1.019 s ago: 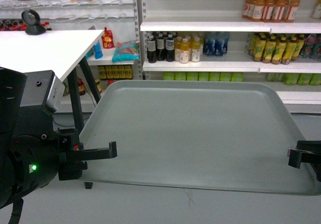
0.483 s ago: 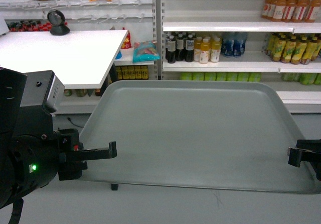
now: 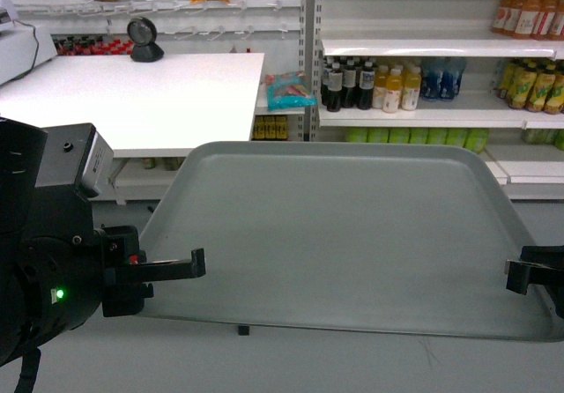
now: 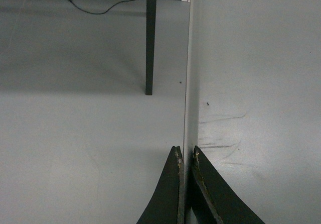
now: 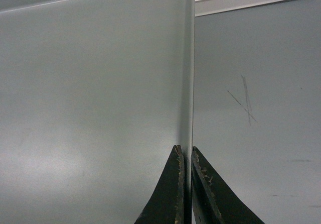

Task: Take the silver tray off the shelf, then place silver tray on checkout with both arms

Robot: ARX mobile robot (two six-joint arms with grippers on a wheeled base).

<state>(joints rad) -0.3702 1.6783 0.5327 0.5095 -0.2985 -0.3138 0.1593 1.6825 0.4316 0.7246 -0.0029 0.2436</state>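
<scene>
The silver tray (image 3: 344, 234) hangs level in the air in front of me, over the grey floor and clear of the shelf (image 3: 414, 116). My left gripper (image 3: 198, 263) is shut on its left rim; the left wrist view shows the left gripper (image 4: 185, 151) pinching the rim edge of the tray (image 4: 251, 83). My right gripper (image 3: 513, 276) is shut on the right rim, and the right wrist view has the right gripper (image 5: 185, 151) clamped on the tray (image 5: 90, 108). The checkout (image 3: 132, 102) lies ahead to the left, beyond the tray's far left corner.
A black round scanner (image 3: 144, 40) and a white till (image 3: 18, 49) stand at the back of the checkout. A black table leg (image 4: 149, 38) and a cable (image 4: 100, 8) are below it. Shelves of bottled drinks (image 3: 370, 85) fill the back right.
The whole background has slid right in the head view: more of the checkout shows, closer to the centre. Tray and both grippers hold the same place in view.
</scene>
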